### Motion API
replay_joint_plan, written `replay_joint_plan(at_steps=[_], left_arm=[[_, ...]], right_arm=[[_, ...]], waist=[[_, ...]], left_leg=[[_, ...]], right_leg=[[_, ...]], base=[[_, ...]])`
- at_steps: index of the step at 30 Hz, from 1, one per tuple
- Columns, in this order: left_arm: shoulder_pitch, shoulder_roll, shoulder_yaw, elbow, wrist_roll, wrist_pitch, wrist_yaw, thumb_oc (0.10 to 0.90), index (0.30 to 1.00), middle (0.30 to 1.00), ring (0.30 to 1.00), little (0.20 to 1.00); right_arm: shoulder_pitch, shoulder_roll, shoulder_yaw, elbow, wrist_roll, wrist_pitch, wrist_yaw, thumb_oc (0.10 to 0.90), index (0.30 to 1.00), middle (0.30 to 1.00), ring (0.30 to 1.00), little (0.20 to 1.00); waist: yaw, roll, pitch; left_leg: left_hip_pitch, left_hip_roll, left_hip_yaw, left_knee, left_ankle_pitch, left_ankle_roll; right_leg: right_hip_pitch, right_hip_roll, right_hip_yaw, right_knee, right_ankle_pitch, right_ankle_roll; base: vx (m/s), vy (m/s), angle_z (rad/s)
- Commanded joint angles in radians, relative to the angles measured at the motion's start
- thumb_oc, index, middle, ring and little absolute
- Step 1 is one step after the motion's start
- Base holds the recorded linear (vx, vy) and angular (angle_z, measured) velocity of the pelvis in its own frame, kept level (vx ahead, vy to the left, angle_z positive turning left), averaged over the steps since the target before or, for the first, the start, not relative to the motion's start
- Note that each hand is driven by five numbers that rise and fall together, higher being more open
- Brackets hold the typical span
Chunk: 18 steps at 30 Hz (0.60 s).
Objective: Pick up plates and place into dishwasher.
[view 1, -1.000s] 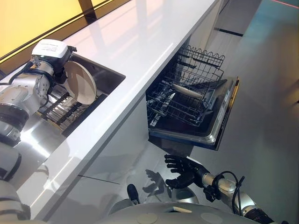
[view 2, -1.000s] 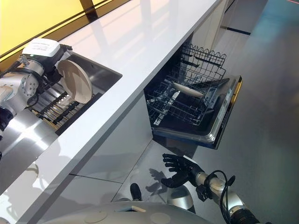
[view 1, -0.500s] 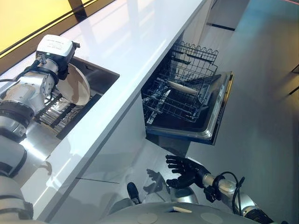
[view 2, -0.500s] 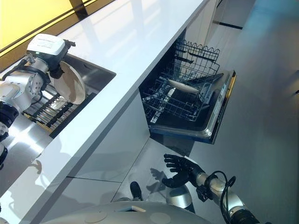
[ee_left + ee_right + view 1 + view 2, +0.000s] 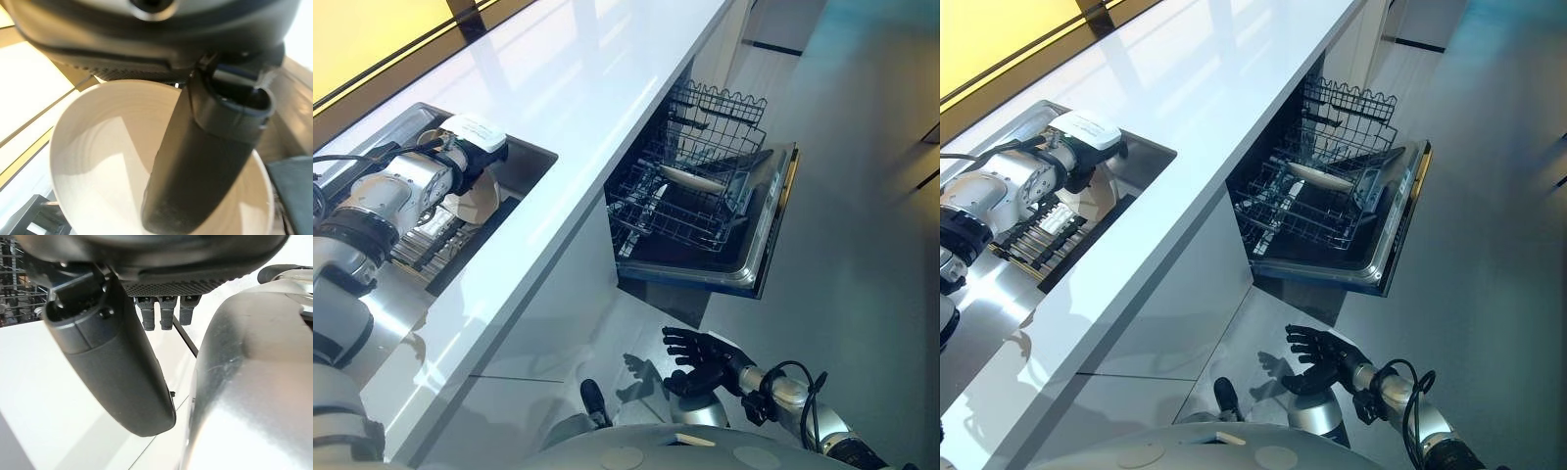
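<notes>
Gripping plate (image 5: 98, 161), left hand (image 5: 195, 161) over sink (image 5: 524, 162).

Sink (image 5: 530, 160): set in the worktop (image 5: 597, 88), at its left.
Plate (image 5: 478, 196): in the sink, over the drying rack (image 5: 1033, 233).
Dishwasher (image 5: 759, 250): under the worktop, right; a second plate (image 5: 690, 178) in its rack (image 5: 680, 201).

A kitchen is showing here: a long white table (image 5: 597, 88) is running toward 12 o'clock, a steel sink (image 5: 524, 162) is sitting in it at 9 o'clock, and an open dishwasher (image 5: 759, 245) is holding wire racks (image 5: 690, 191) at 2 o'clock.
</notes>
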Motion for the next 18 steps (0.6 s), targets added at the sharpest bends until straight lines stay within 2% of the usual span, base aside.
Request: replay_joint_plan(at_steps=[1,6,8,10,15,17,18], left_arm=[[-0.145,0.077,-0.031,-0.003,0.128,0.049,-0.104,0.100,0.300,0.300,0.300,0.200],[-0.207,0.100,-0.082,-0.010,0.241,0.052,-0.181,0.100,0.300,0.300,0.300,0.200],[-0.225,0.107,-0.100,0.001,0.220,0.093,-0.251,0.100,0.300,0.300,0.300,0.200],[-0.221,0.113,-0.092,0.014,0.247,0.106,-0.260,0.100,0.300,0.300,0.300,0.200],[-0.251,0.131,-0.090,0.026,0.236,0.144,-0.131,0.100,0.300,0.300,0.300,0.200],[-0.272,0.141,-0.090,0.015,0.217,0.187,-0.028,0.100,0.300,0.300,0.300,0.200],[-0.279,0.142,-0.084,0.021,0.221,0.188,0.021,0.100,0.300,0.300,0.300,0.200]], right_arm=[[-0.006,-0.045,0.012,-0.124,0.027,-0.044,-0.001,0.800,0.900,0.900,0.900,0.900],[-0.015,-0.032,0.025,-0.126,0.035,-0.046,-0.014,0.800,0.900,0.900,0.900,0.900],[-0.019,-0.021,0.030,-0.115,0.033,-0.060,-0.015,0.800,0.900,0.900,0.900,0.900],[-0.025,-0.017,0.031,-0.121,0.039,-0.057,-0.027,0.800,0.900,0.900,0.900,0.900],[-0.034,-0.005,0.029,-0.143,0.069,-0.090,-0.088,0.800,0.900,0.900,0.900,0.900],[-0.040,-0.001,0.024,-0.159,0.081,-0.112,-0.125,0.800,0.900,0.900,0.900,0.900],[-0.044,0.000,0.021,-0.171,0.089,-0.117,-0.140,0.800,0.900,0.900,0.900,0.900]], waist=[[-0.001,0.025,-0.047],[0.011,0.030,-0.057],[0.017,0.030,-0.062],[0.025,0.030,-0.063],[0.039,0.032,-0.070],[0.044,0.034,-0.076],[0.048,0.034,-0.079]], left_leg=[[0.054,-0.124,-0.033,0.141,-0.294,0.078],[0.063,-0.123,-0.039,0.126,-0.289,0.074],[0.064,-0.121,-0.041,0.123,-0.286,0.072],[0.065,-0.120,-0.046,0.121,-0.284,0.072],[0.073,-0.120,-0.058,0.109,-0.277,0.069],[0.075,-0.116,-0.060,0.101,-0.272,0.066],[0.075,-0.116,-0.063,0.099,-0.271,0.066]], right_leg=[[-0.209,0.063,-0.008,-0.012,0.218,0.058],[-0.195,0.060,-0.030,-0.023,0.211,0.059],[-0.192,0.060,-0.036,-0.026,0.209,0.059],[-0.187,0.062,-0.040,-0.029,0.202,0.058],[-0.170,0.064,-0.059,-0.040,0.190,0.056],[-0.166,0.065,-0.066,-0.041,0.186,0.056],[-0.161,0.067,-0.068,-0.044,0.182,0.055]], base=[[-0.03,-0.010,0.02],[-0.04,-0.015,0.04],[-0.05,-0.030,0.04],[-0.05,-0.036,0.02],[-0.05,-0.032,0.13],[-0.06,-0.037,0.12],[-0.05,-0.038,0.22]])
